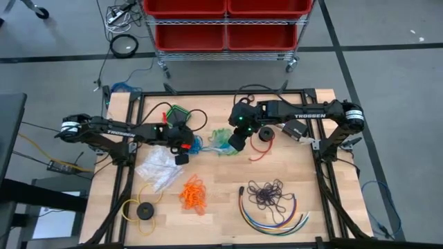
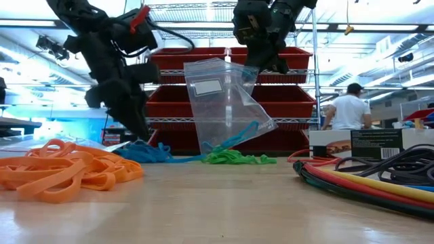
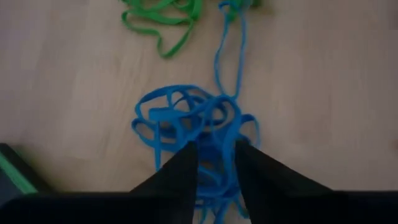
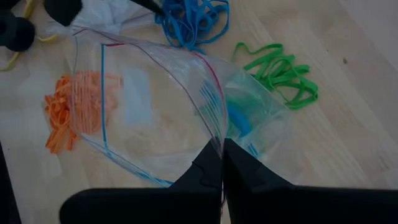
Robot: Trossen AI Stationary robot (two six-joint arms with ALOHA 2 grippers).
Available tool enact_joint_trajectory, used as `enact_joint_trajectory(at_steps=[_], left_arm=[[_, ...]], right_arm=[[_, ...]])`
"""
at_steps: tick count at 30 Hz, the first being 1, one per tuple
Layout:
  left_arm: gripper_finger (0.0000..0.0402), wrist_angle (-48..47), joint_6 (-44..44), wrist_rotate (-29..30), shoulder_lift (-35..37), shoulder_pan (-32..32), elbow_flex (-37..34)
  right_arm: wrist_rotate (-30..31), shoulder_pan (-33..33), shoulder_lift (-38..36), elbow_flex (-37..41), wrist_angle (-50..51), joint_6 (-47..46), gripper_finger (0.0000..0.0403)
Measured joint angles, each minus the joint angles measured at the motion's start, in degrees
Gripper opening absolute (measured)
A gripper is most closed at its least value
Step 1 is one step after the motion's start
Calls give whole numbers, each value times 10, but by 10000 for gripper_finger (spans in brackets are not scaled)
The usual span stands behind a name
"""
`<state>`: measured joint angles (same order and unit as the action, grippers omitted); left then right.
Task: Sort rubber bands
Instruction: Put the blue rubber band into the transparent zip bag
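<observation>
Even, bright overhead light is seen from above, with only soft shadows thrown on the wooden table (image 1: 221, 207). In the low view the room behind is washed out by ceiling strip lights (image 2: 203, 24), and the nearby orange rubber bands (image 2: 61, 173) are blurred. Both wrist views are rendered soft.

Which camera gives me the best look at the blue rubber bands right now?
Left wrist view: the blue rubber bands fill the lower middle of the frame, between the left claw's fingers. High view shows a small bunch, low view a flat pile, right wrist view only part.
</observation>
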<state>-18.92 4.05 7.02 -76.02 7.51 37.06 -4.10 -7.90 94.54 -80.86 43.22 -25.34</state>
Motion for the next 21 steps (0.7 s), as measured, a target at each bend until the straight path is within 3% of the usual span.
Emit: enact_joint_trajectory(at_steps=[9, 15, 21], left_arm=[[114, 12, 5, 52, -64, 0, 0], [15, -6, 23, 59, -70, 2, 14], [6, -98, 30, 90, -47, 0, 102]], right_arm=[[0, 0, 0, 0, -1, 0, 0], [0, 0, 0, 0, -1, 1, 0], [0, 0, 0, 0, -1, 1, 0]])
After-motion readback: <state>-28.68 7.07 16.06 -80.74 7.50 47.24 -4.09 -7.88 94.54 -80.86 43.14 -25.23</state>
